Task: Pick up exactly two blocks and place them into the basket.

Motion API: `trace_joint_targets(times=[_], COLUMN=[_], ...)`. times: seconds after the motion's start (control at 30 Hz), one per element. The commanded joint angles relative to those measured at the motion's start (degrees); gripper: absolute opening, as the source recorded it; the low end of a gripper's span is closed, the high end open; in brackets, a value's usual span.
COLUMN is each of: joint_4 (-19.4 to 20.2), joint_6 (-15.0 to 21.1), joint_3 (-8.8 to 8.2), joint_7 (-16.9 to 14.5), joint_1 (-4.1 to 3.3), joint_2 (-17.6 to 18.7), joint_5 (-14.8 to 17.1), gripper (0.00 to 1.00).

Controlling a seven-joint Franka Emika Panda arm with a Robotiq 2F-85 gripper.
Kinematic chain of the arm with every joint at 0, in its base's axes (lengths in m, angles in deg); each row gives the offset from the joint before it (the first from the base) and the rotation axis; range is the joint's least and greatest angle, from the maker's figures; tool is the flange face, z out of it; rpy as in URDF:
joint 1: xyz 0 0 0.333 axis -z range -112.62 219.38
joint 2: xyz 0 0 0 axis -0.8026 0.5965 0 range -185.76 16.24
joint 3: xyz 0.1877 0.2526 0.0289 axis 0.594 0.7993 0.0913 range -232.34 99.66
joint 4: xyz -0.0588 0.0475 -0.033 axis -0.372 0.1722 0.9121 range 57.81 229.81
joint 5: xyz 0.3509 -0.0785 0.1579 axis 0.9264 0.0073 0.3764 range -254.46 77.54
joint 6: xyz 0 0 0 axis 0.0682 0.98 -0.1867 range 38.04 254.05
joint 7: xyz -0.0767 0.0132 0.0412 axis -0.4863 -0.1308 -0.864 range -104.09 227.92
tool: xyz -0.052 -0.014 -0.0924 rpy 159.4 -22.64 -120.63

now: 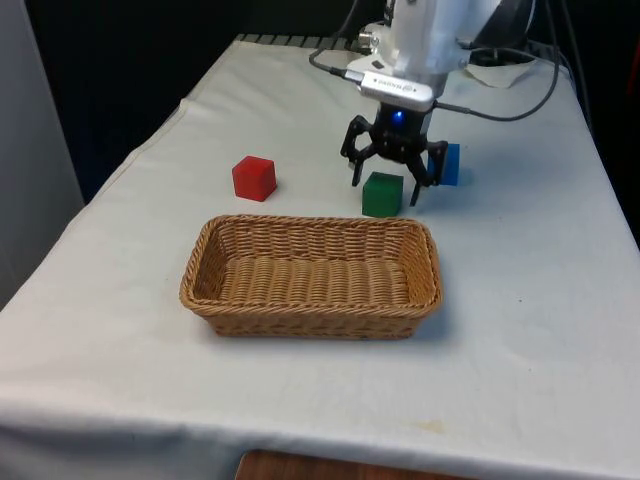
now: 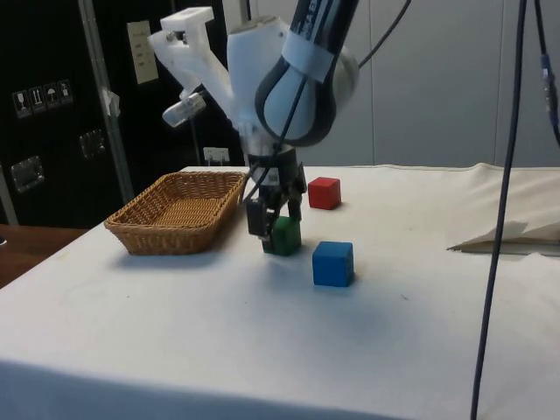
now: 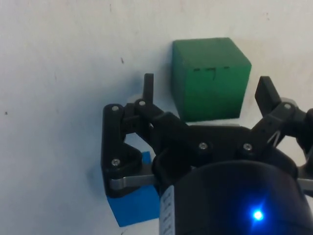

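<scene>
Low over the white cloth (image 1: 520,300), just beyond the basket's far rim, the gripper (image 1: 385,192) hangs with its fingers spread wide. The green block (image 1: 382,194) sits on the cloth between the two fingers; in the wrist view (image 3: 210,78) there is a gap on each side of the green block, so neither finger (image 3: 148,88) touches it. The side view puts the fingertips (image 2: 259,229) down at about the block's height, with the green block (image 2: 283,236) resting flat on the cloth.

Blue block (image 1: 446,164) lies just behind the gripper, toward the front view's right and farther from the basket; partly hidden by one finger there. Side view shows it (image 2: 333,263) near the green block but apart from it.

Red block (image 1: 254,178) sits alone on the front view's left, well apart from the gripper, also beyond the basket's far rim.

Wicker basket (image 1: 205,295) stands on the near side of the green block, long side facing it, nothing inside. Basket and green block are close but not touching.
</scene>
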Motion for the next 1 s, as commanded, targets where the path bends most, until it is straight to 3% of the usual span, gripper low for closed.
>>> trace_joint_targets(times=[0.0, 0.1, 0.13, 0.17, 0.2, 0.3, 0.37, 0.4, 0.43, 0.47, 0.5, 0.73, 0.8, 0.83, 0.87, 0.97], joint_4=[-0.2, -0.7, -0.8, -0.9, -1.0, -1.3, -1.4, -1.4, -1.4, -1.4, -1.4, -1.3, -1.6, -1.2, -1.1, -1.2], joint_6=[0.9, 1.8, 1.1, 1.9, 2.1, 2.4, 2.5, 2.6, 2.6, 1.7, 2.6, 2.8, 1.7, 2.1, 1.4, 0.6], joint_3=[1.55, 2.01, 0.57, 2.06, 2.12, 2.23, 2.29, 2.29, 2.29, 1.03, 2.29, 2.29, 0.74, 1.26, 0.34, -0.57], joint_7=[-1.1, -2.2, -1.4, -2.5, -2.8, -3.7, -4.2, -4.5, -4.5, -3.6, -4.5, -4.6, -3.7, -4.2, -3.8, -3.5], joint_1=[1.26, 1.32, 0.11, 1.32, 1.32, 1.26, 1.26, 1.2, 1.2, 0.11, 1.2, 1.2, 0.11, 0.46, -0.23, -0.86], joint_2=[-0.1, 1.5, 2.2, 1.9, 2.2, 2.9, 3.0, 3.2, 3.2, 3.3, 3.2, 2.9, 2.8, 2.3, 1.6, 1.0], joint_5=[1.5, 4.0, 3.2, 4.5, 5.1, 6.5, 7.3, 7.8, 7.8, 6.8, 7.8, 8.0, 6.8, 7.2, 6.5, 5.9], gripper=[1.0, 1.0, 0.99, 0.99, 0.91, 0.58, 0.29, 0.09, 0.08, 0.07, 0.07, 0.0, 0.0, 0.0, 0.0, 0.0])
